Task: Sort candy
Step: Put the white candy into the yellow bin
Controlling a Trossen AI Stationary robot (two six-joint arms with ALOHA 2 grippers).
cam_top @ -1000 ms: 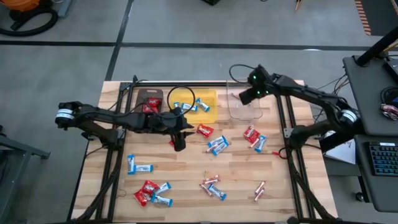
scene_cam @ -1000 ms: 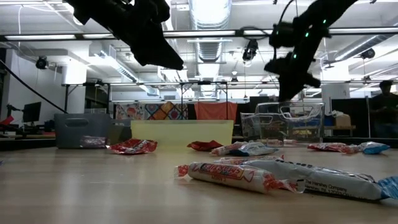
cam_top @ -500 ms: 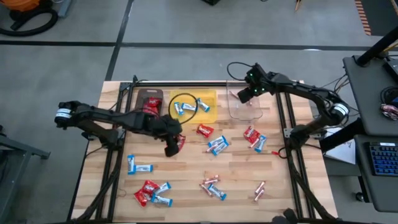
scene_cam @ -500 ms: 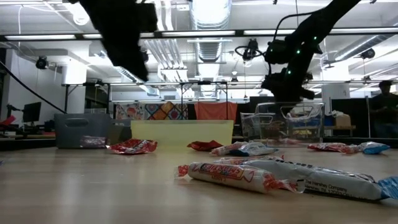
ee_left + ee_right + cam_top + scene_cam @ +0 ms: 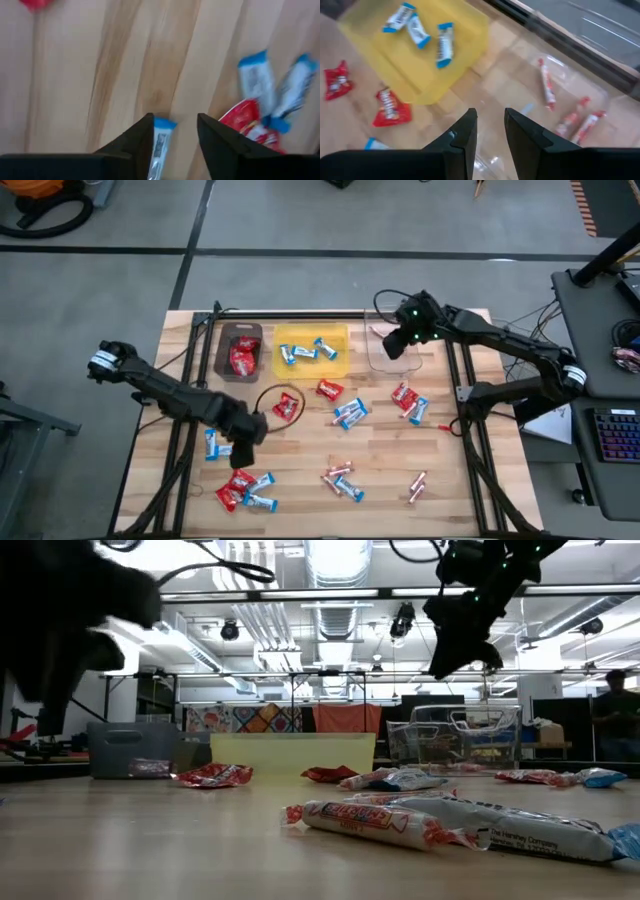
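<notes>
A: Beside the yellow bin [image 5: 340,360], three blue bars [image 5: 305,352] are seen inside it, red packets [image 5: 241,358] in the brown bin [image 5: 225,340], pink sticks [image 5: 547,90] in the clear bin [image 5: 385,364]. More candy [image 5: 348,413] is left loose in front of the yellow bin.

B: Step in hand?

A: A pick is judged to be set up. Left gripper [image 5: 243,450] is held low over a blue bar [image 5: 159,145], well in front of the yellow bin and toward the brown-bin side. Its jaws are parted, with that bar lying below the fingers [image 5: 134,140]; nothing is grasped yet.

B: Right side?

A: Right gripper [image 5: 397,343] is hung over the clear bin, next to the yellow bin. A narrow gap is shown between its fingers [image 5: 465,132], and nothing is held.

B: Next move?

A: Descent and closing on the bar would be needed, then carriage to the yellow bin. A red packet [image 5: 247,120] just beside it could be snagged.

B: Anything unclear?

A: Contact between left fingertips and the bar is not yet made. The bar's near end is cut off in the left wrist view. In the low view the left arm is only a dark blur, so its exact height over the table [image 5: 450,510] is not settled.
</notes>
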